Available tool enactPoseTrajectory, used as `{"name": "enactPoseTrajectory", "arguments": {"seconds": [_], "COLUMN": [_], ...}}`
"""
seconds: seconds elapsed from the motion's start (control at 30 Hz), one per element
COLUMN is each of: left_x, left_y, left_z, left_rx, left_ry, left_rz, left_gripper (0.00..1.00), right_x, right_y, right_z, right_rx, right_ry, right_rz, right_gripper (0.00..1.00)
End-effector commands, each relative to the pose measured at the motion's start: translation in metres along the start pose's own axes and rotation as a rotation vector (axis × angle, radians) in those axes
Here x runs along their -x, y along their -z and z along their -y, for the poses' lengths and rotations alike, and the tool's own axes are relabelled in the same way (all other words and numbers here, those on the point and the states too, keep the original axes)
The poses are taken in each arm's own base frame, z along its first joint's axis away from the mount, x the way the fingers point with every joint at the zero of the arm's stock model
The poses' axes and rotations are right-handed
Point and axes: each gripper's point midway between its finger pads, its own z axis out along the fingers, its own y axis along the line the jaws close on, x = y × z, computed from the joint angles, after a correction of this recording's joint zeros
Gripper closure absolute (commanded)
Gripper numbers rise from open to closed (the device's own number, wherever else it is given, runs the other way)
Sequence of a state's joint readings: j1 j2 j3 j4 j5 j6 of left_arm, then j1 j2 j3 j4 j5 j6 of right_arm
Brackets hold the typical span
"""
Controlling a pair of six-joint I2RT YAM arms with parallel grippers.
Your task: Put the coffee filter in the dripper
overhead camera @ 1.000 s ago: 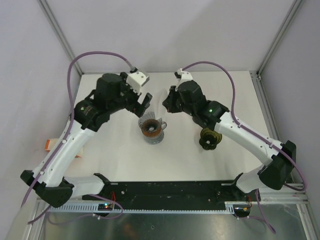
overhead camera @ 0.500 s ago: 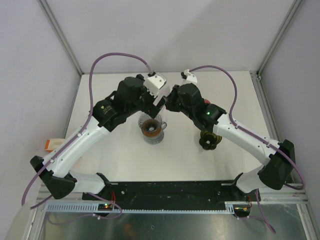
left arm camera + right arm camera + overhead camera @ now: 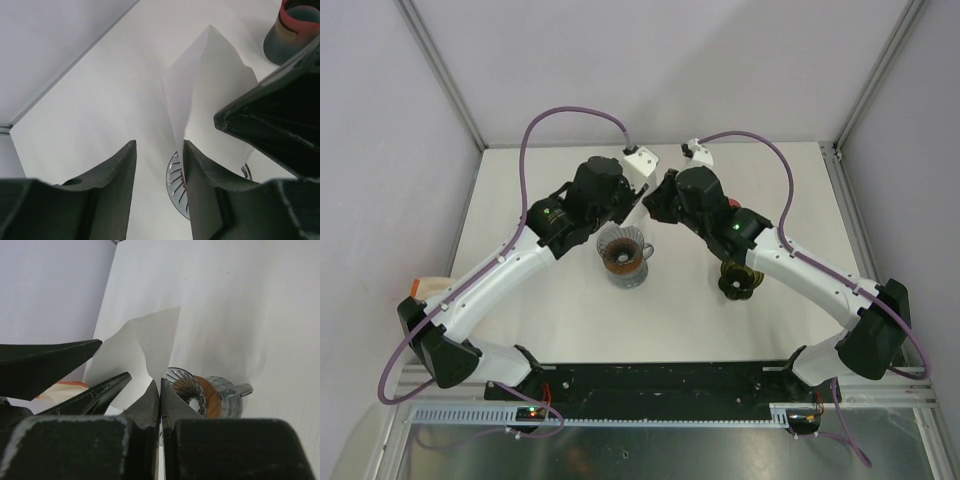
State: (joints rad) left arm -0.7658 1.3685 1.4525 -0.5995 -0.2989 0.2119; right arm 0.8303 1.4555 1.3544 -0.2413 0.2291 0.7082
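Two claws, one sheet. Right gripper (image 3: pixel 160 386): jaws pressed fully together, pinching the lower edge of the coffee filter (image 3: pixel 141 342), and the white paper fans up and away from the pinch. Left gripper (image 3: pixel 159 146): jaws parted with a clear gap, nothing clamped. We see the filter's folded edge run down into that gap, tight by the inner face of one finger (image 3: pixel 200 172); contact we can't confirm.

So the filter hangs in the air between the two wrists, off the table (image 3: pixel 550 310) and not in the dripper (image 3: pixel 623 255). The dripper is a ribbed glass cone with a side handle and a brown ring inside. It stands upright, just base-side of the claws in the top view and partly under the paper in the left wrist view. A dark cup (image 3: pixel 738 278) sits by the right forearm, well apart from the dripper.
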Motion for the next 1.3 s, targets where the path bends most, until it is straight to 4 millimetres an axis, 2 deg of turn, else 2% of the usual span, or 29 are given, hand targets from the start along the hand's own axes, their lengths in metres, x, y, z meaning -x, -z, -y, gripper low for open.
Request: {"name": "enactPoseTrajectory", "arguments": {"seconds": [0.0,0.2,0.4,0.57,0.73,0.9,1.03,1.27], "left_x": [0.015,0.011,0.006,-0.003,-0.007,-0.019,-0.025,-0.049], "left_y": [-0.001,-0.002,0.007,0.006,0.011,0.022,0.032,0.031], "left_z": [-0.012,-0.02,-0.033,-0.033,-0.029,-0.012,0.008,0.023], "left_rx": [0.068,0.12,0.175,0.176,0.146,0.029,-0.106,-0.257], "left_ry": [0.009,-0.015,-0.068,-0.102,-0.117,-0.124,-0.1,-0.049], "left_rz": [0.054,0.038,0.034,0.013,0.014,-0.02,-0.043,-0.155], "left_gripper": [0.56,0.78,0.98,1.0,1.0,1.0,1.0,1.0], "right_x": [0.007,0.006,0.005,-0.004,-0.015,-0.016,-0.007,0.014], "right_y": [0.003,0.0,0.0,-0.001,0.009,0.039,0.06,0.079], "right_z": [-0.012,-0.005,0.013,0.012,-0.003,-0.026,-0.027,-0.004], "right_rx": [0.043,0.029,-0.008,0.025,0.158,0.336,0.363,0.289], "right_ry": [-0.029,-0.03,-0.032,0.015,0.115,0.263,0.343,0.386], "right_rz": [0.026,0.026,0.017,-0.029,-0.117,-0.16,-0.138,-0.096], "right_gripper": [1.0,1.0,1.0,1.0,0.72,0.56,0.52,0.51]}}
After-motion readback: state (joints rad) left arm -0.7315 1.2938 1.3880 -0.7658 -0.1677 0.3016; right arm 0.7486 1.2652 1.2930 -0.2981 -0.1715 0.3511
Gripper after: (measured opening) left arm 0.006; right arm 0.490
